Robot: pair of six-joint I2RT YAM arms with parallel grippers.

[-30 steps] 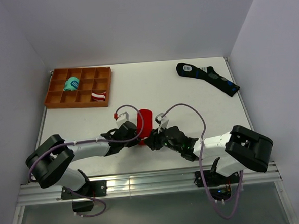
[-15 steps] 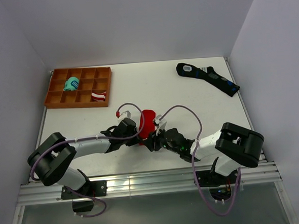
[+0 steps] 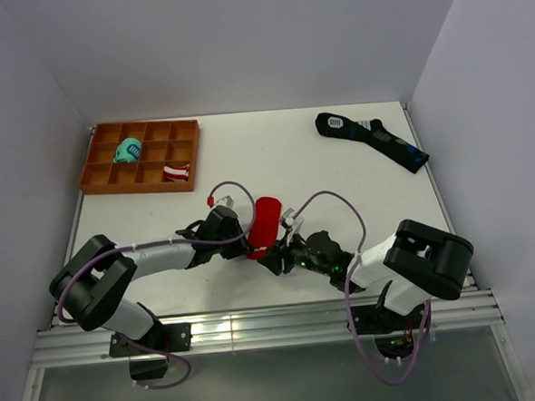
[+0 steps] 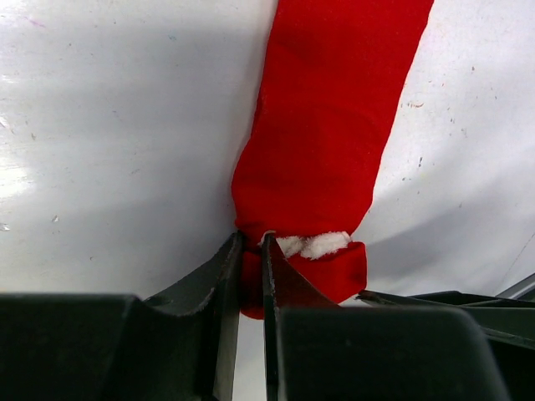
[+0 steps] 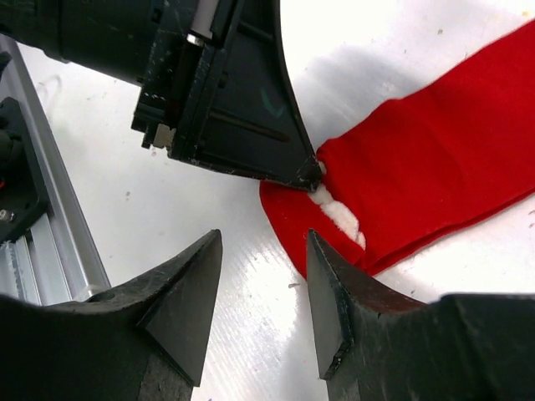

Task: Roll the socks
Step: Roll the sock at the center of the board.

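Observation:
The red socks [image 4: 334, 125] lie as a narrow strip on the white table, the near end folded over with a white motif [image 4: 313, 245] showing at the fold. My left gripper [image 4: 251, 247] is shut on the left edge of that folded end. In the top view the socks [image 3: 266, 217] sit between both arms near the front edge. My right gripper [image 5: 263, 251] is open just short of the fold, with a corner of the folded end showing between its fingers. One right fingertip [image 5: 322, 259] lies beside the socks' edge [image 5: 418, 184].
An orange compartment tray [image 3: 98, 174] stands at the back left, holding a teal bundle [image 3: 127, 152] and a red-and-white striped bundle [image 3: 177, 173]. Long black socks [image 3: 373, 139] lie at the back right. The metal rail [image 3: 257, 324] runs along the near edge.
My right gripper has opened wider and drawn back a little from the socks' near end. My left gripper has kept its hold and turned slightly in place.

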